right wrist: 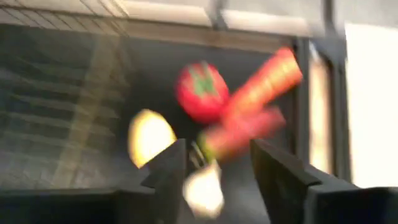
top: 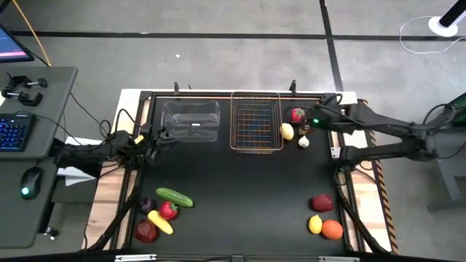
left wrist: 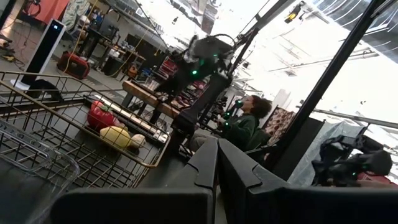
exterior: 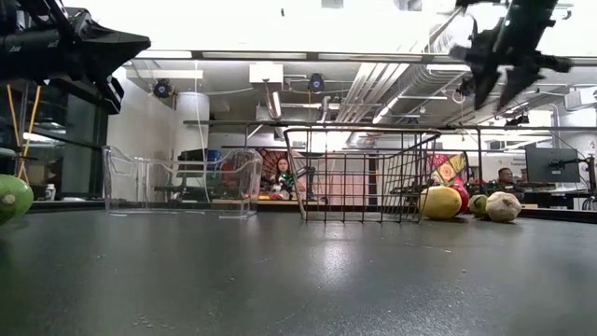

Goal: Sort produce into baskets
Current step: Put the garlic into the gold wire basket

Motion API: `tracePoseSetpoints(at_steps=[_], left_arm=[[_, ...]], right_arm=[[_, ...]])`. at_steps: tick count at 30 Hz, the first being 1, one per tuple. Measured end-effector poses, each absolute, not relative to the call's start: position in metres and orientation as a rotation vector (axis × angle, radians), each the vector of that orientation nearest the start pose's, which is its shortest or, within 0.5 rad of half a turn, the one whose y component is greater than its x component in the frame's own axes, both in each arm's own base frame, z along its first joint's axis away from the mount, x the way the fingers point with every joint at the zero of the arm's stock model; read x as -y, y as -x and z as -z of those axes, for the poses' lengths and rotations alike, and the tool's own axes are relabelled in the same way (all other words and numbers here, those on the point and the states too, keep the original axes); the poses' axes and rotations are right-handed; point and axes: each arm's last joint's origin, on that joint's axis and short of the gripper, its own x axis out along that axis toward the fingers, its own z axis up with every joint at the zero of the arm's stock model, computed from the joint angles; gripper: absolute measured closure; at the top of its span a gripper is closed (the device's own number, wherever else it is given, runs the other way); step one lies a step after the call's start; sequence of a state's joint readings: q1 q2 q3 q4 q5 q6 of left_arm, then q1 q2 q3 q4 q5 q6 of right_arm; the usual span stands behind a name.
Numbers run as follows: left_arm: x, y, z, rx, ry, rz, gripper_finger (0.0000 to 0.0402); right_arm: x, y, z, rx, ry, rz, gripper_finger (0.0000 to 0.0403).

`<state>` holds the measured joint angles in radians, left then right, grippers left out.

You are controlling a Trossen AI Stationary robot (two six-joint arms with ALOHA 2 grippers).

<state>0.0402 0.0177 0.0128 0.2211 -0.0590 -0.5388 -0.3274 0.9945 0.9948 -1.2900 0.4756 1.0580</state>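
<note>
Overhead, right pincer (top: 317,120) spread above garlic (top: 303,142); left pincer (left wrist: 217,163) pressed together

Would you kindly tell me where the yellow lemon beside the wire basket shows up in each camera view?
High view: the lemon lies just right of the wire basket, at the table's far side.
Low view: the lemon sits right of the basket, against a red fruit.
Left wrist view: the lemon shows through the basket's mesh.
Right wrist view: the lemon is blurred, beside the mesh.
Shared landmark: the wire basket.
</note>
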Motion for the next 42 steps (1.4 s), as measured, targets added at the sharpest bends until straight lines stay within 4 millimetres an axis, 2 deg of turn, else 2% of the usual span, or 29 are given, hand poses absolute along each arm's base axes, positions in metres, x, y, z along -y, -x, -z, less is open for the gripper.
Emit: tracePoseSetpoints(at_steps=[4,8,14,20,34,42], left_arm=[[-0.006,-0.096,-0.188,0.238,0.538,-0.039,0.0402],[-0.006,-0.096,-0.188,0.238,0.539,-0.039,0.0402],[-0.006,-0.096,-0.188,0.238,0.538,-0.038,0.0402],[-0.006,-0.096,-0.188,0.238,0.539,-0.038,0.0402],[-0.006,-0.096,-0.188,0.238,0.538,-0.038,0.0402],[-0.006,-0.096,-0.188,0.238,0.538,-0.038,0.0401]], right_arm=[[0.071,-0.142,-0.267,-1.022,-0.938,1.281,0.0162],[0.083,-0.140,-0.234,-1.135,-1.098,1.322,0.0143],[0.097,-0.136,-0.203,-1.093,-1.266,1.302,0.0141],[0.104,-0.138,-0.192,-0.989,-1.328,1.267,0.0141],[0.098,-0.128,-0.157,-1.004,-1.345,1.247,0.0141],[0.098,-0.124,-0.150,-1.032,-1.200,1.273,0.0141]])
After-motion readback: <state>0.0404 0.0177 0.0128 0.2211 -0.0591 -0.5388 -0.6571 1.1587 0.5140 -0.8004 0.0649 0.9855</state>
